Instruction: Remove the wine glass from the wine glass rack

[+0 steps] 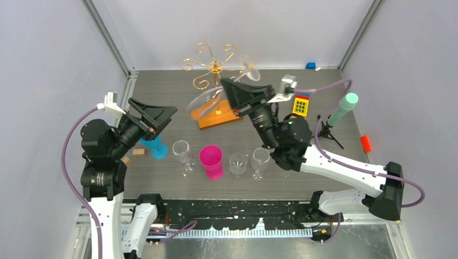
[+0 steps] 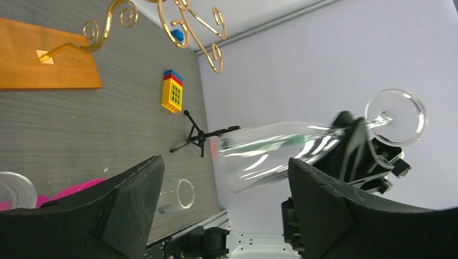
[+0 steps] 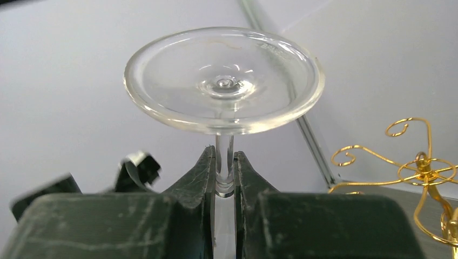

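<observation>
The wine glass [image 1: 202, 102] is clear and hangs tilted in the air, free of the wine glass rack. Its bowl is over the rack's orange-brown wooden base [image 1: 219, 116] and its round foot [image 1: 249, 73] points up and back. My right gripper [image 1: 233, 86] is shut on the glass stem [image 3: 224, 162], just under the foot [image 3: 224, 81]. The gold wire tree [image 1: 213, 65] stands just left of the foot and also shows in the right wrist view [image 3: 421, 167]. My left gripper [image 1: 164, 118] is open and empty at the left. Its view shows the held glass [image 2: 270, 151] and the rack arms [image 2: 183, 21].
Three clear glasses [image 1: 182, 151] [image 1: 237, 163] [image 1: 260, 159] and a pink cup [image 1: 211, 161] stand in a row near the front. A blue piece [image 1: 156, 147] and a wood block [image 1: 139, 152] lie under the left gripper. A yellow toy block [image 1: 301, 106], a black tripod [image 1: 329, 129] with a mint cylinder [image 1: 344, 108] and a red piece [image 1: 366, 143] are at the right.
</observation>
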{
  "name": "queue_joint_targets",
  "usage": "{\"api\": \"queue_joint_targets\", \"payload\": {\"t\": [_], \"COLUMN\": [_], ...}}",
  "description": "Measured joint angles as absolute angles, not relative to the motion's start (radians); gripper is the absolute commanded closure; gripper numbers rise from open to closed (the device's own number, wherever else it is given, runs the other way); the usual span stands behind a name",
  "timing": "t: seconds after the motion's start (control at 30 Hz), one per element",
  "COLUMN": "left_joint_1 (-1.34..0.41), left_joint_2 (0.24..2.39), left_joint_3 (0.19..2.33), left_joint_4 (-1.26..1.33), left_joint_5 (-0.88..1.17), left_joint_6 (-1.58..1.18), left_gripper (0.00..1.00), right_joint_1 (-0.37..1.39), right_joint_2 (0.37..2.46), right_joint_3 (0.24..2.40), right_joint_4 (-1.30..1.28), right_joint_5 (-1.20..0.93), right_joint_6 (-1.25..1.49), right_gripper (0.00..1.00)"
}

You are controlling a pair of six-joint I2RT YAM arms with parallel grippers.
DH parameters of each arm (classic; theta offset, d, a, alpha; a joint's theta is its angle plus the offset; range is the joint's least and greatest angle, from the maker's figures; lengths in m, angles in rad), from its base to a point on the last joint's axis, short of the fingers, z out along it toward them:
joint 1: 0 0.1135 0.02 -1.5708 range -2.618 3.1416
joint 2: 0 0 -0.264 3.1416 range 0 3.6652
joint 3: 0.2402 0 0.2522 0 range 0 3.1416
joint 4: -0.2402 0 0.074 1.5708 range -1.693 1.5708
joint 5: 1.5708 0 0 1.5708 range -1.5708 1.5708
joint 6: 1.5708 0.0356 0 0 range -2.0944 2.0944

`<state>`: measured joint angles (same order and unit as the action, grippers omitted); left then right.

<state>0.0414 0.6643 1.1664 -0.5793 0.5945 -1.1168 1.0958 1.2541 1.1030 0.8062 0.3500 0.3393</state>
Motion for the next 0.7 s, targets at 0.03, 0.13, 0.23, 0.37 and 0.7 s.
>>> {"api": "queue_joint_targets", "payload": {"t": [0.03,0.13,0.23,0.37,0.7], "left_joint_1": [0.041,0.040,0.033,0.015,-0.024], "left_joint_2": [0.660,0.644,0.635,0.641,0.645], "left_joint_3": [1.156,1.116,1.066,1.022,1.023], "left_joint_4": [-0.578,-0.556,-0.489,-0.389,-0.226], "left_joint_5": [0.599,0.628,0.670,0.723,0.768], "left_joint_6": [-1.117,-1.140,-1.211,-1.320,-1.452], "left_gripper": [0.15,0.26,0.28,0.19,0.22], "right_joint_1": [1.096,1.096,1.096,1.096,1.096], "right_joint_2": [1.234,1.190,1.179,1.192,1.209], "right_joint_3": [1.096,1.076,1.065,1.062,1.058], "right_joint_4": [0.825,0.869,0.886,0.872,0.774], "right_joint_5": [0.390,0.499,0.580,0.640,0.675], "right_joint_6": [0.363,0.435,0.513,0.611,0.769], "right_gripper": [1.00,1.00,1.00,1.00,1.00]}}
